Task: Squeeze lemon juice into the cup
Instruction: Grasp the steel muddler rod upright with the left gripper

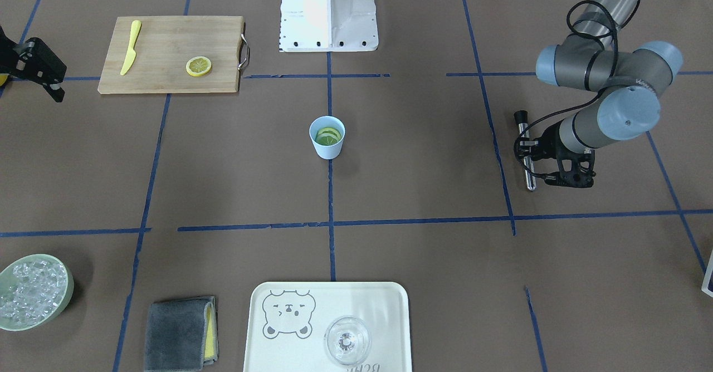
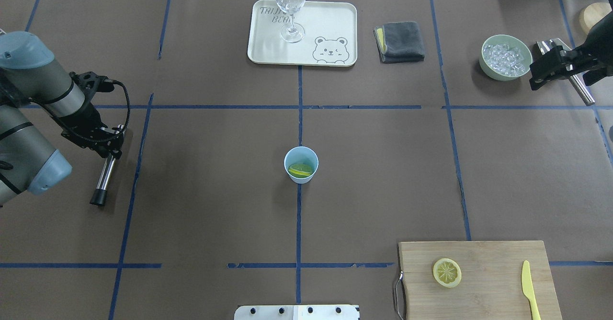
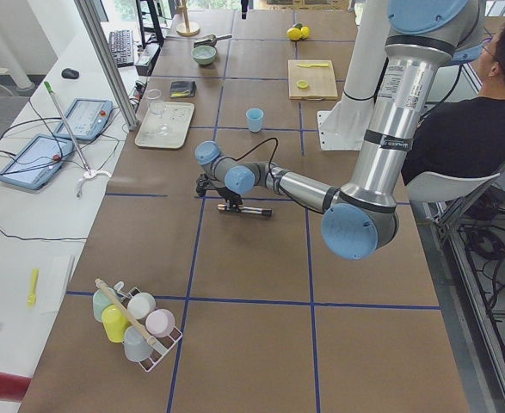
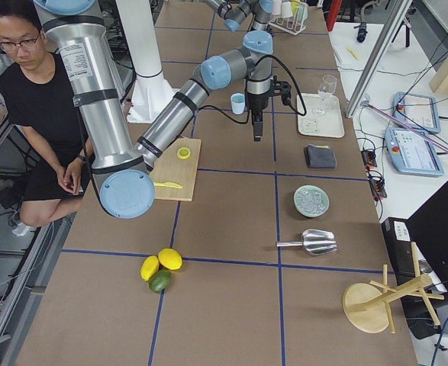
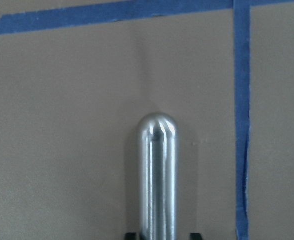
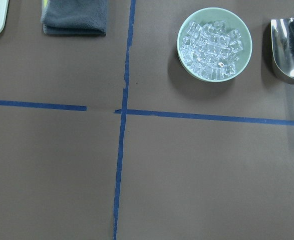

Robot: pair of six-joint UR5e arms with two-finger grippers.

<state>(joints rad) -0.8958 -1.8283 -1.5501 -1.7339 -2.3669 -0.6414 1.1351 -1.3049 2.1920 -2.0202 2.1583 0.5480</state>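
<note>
The light-blue cup (image 2: 300,178) stands at the table's centre, and it also shows in the front view (image 1: 327,146). One lemon slice (image 2: 300,169) lies inside it. A second lemon slice (image 2: 447,272) lies on the wooden cutting board (image 2: 483,262). My left gripper (image 2: 111,142) is far left of the cup, low over the table, closing on a metal rod with a black tip (image 2: 106,174). The rod shows in the left wrist view (image 5: 157,175). My right gripper (image 2: 537,73) is far right near the ice bowl, empty, and its jaws look open.
A yellow plastic knife (image 2: 529,289) lies on the board. A pale green bowl of ice (image 2: 506,56) and a metal scoop (image 6: 289,50) are at the far right. A tray (image 2: 268,47) with a clear glass (image 2: 290,4) and a grey cloth (image 2: 400,41) lie along the far edge.
</note>
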